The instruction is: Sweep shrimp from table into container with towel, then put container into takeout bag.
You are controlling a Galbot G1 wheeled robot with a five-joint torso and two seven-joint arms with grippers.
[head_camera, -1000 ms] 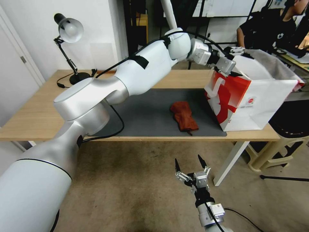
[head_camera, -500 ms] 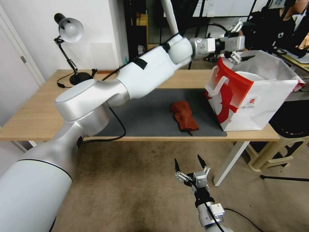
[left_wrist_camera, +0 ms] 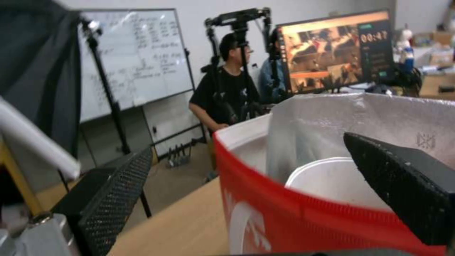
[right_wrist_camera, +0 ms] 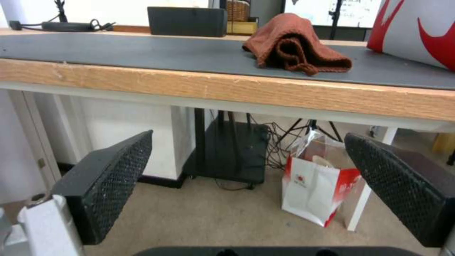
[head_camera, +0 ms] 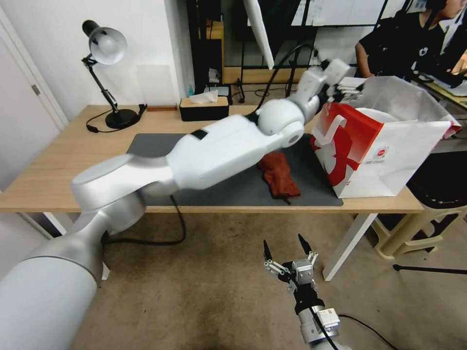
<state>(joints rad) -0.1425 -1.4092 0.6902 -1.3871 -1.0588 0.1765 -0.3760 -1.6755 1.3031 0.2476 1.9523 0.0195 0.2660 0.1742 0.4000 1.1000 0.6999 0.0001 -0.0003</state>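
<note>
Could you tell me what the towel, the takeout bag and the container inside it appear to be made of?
The towel looks like soft knitted or looped cloth, matte rust-brown, slumped in folds. The takeout bag seems to be stiff paper, printed red and white, holding sharp creases. The container appears to be smooth white plastic, though little of it shows.

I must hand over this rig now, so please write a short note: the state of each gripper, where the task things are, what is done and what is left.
Left gripper: open, empty, raised beside the top rim of the large red and white paper takeout bag.
Right gripper: open, empty, parked low before the table's near edge.
Round white plastic container: inside the bag, which stands on the right end of the light-wood table.
Rust-brown cloth towel: bunched on the dark grey mat, beside the bag.
Shrimp: none lie on the mat; whether they are in the container cannot be seen.
Done: the container is bagged. Left: apparently nothing but drawing the left arm back.
</note>
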